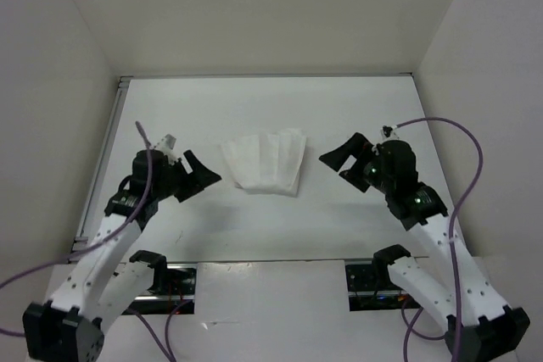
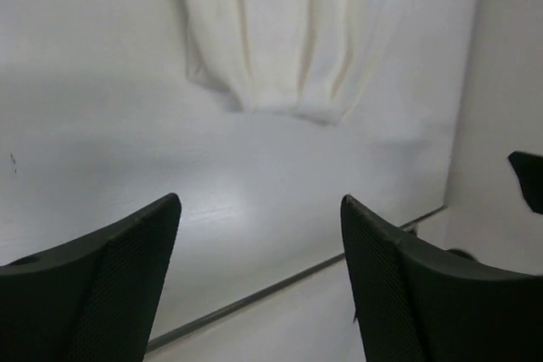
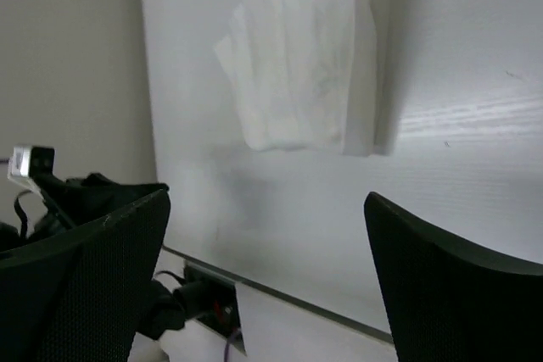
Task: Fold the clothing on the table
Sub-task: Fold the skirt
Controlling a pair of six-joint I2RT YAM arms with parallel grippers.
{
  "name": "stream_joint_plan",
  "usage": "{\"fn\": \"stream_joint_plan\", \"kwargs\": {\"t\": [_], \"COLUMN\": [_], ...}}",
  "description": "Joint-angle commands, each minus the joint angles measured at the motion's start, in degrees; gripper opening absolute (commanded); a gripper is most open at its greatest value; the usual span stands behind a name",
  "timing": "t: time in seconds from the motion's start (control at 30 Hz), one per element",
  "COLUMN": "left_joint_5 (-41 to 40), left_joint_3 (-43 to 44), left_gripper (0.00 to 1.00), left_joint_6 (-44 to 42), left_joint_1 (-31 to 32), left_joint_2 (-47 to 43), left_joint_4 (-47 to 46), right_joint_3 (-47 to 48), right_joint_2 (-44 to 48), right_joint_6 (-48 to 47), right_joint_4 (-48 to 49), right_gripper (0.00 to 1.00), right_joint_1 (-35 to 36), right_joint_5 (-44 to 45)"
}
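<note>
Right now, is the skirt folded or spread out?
Folded: the skirt lies on the table as a compact bundle with overlapping layers.

The left arm (image 1: 110, 252) rises from its base at the lower left and leans forward and inward, its wrist bent so that the left gripper (image 1: 202, 172) points toward the middle. Its jaws stand wide apart — in the wrist view the two dark fingers (image 2: 127, 277) sit spread toward the lower corners. The right arm (image 1: 441, 243) mirrors this from the lower right, with its wrist turned inward. The right gripper (image 1: 338, 163) faces left with its jaws likewise spread wide — both of them reach up from the bottom edge of its own view.
</note>
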State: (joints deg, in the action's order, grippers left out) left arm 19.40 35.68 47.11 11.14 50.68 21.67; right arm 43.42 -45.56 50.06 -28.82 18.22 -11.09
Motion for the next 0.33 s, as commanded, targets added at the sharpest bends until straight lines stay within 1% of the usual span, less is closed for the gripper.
{"fn": "stream_joint_plan", "kwargs": {"t": [0.0,0.03,0.13,0.27,0.3], "left_joint_5": [-7.52,-8.05,-8.06,-6.31,-6.30], "left_joint_3": [-1.13,-1.84,-2.55,-3.07,-3.07], "left_gripper": [0.84,0.90,0.93,0.93,0.98], "left_joint_6": [8.69,9.48,10.63,10.63,10.63], "left_joint_1": [0.03,0.03,0.03,0.03,0.03], "left_joint_2": [-12.93,-14.62,-17.27,-15.53,-15.52], "left_joint_4": [-5.32,-5.32,-5.32,-5.32,-5.32], "right_joint_3": [-1.05,-1.06,-1.06,-1.06,-1.06], "right_joint_2": [7.05,8.20,11.19,12.42,12.43], "right_joint_6": [4.69,5.30,5.31,5.31,5.31], "right_joint_4": [3.59,3.07,2.46,1.84,1.23], "right_gripper": [1.00,1.00,1.00,1.00,1.00], "right_joint_1": [0.24,0.24,0.24,0.24,0.24], "right_joint_5": [6.08,7.04,7.66,7.66,7.66]}}
